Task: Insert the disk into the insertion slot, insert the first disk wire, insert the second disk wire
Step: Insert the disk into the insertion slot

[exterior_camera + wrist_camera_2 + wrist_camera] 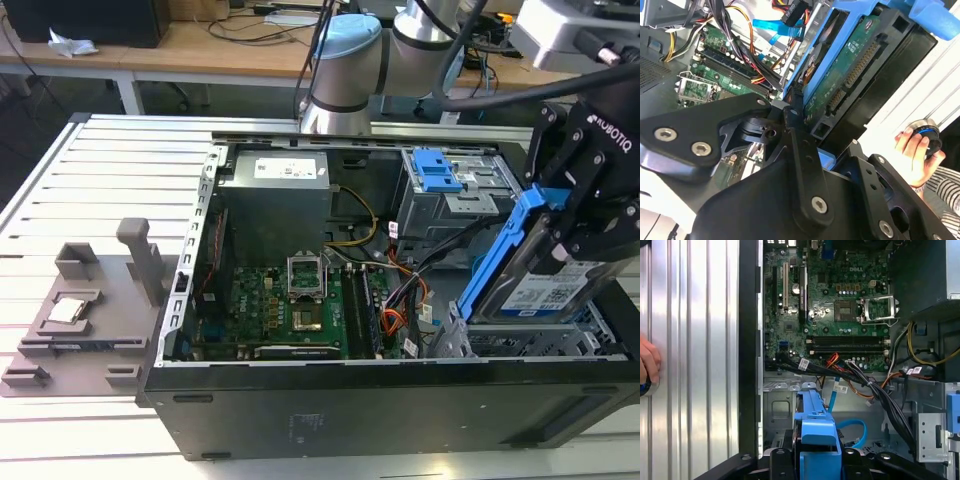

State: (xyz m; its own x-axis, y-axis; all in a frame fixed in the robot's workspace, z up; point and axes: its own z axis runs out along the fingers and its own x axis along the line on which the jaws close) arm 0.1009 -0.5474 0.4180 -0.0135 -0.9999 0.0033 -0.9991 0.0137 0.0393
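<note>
The disk [548,285], grey with a white label and a bright blue caddy, hangs tilted at the exterior view's right with my gripper [578,232] shut on it. Its lower edge sits just above the insertion slot [505,342], a silver perforated cage at the case's front right corner. In the second wrist view the disk's green board [855,57] and connector face the camera, and a black finger [799,145] presses against the blue frame. In the first wrist view the blue caddy [816,427] stands between the jaws. Loose black, orange and blue wires [856,426] lie beside the slot.
The open black computer case [300,400] holds a green motherboard [290,300] and a taller grey cage with a blue latch [438,172]. A person's hand [912,152] rests on the slatted metal table [90,180]. A grey fixture [90,300] stands at the exterior view's left.
</note>
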